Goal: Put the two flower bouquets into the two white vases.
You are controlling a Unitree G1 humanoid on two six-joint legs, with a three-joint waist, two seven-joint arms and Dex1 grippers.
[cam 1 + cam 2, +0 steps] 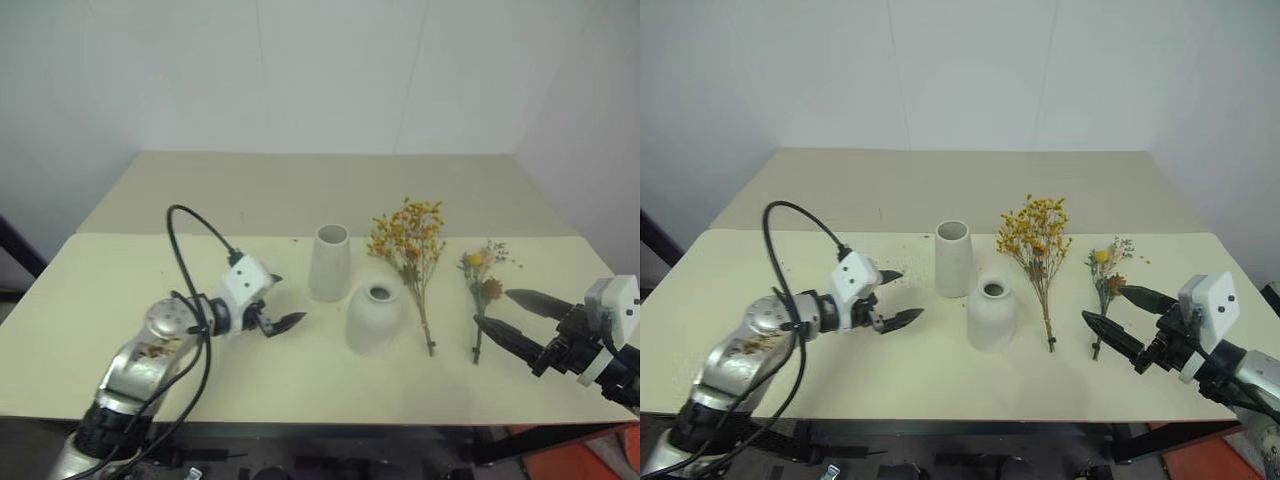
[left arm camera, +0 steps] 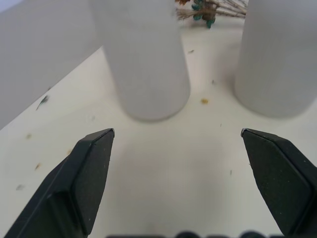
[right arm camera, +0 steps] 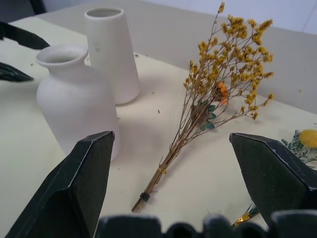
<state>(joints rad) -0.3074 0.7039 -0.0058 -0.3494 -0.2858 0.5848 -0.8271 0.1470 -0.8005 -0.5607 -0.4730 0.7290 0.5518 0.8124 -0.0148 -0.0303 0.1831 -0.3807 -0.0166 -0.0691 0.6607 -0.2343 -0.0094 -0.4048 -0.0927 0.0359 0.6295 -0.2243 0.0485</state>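
White ceramic vases and dried bouquets on a cream table [image 1: 120, 290], both grippers empty.

Near the table's middle: tall tapered vase [image 1: 330, 262] upright, squat bell-shaped vase [image 1: 374, 317] upright just in front and to its right, close beside it but perhaps not touching. Right of those, lying flat, stems toward the front edge: bushy yellow-orange bouquet [image 1: 410, 250], then the smaller mixed bouquet [image 1: 482, 280], apart from each other. Left gripper [image 1: 276, 308] hovering left of the tall vase, black fingers spread wide, holding nothing. Right gripper [image 1: 512, 315] at the table's right side, just beside the small bouquet's stems, fingers wide apart, nothing between them; contact with the stems hard to judge. Scattered flower crumbs around the vases.
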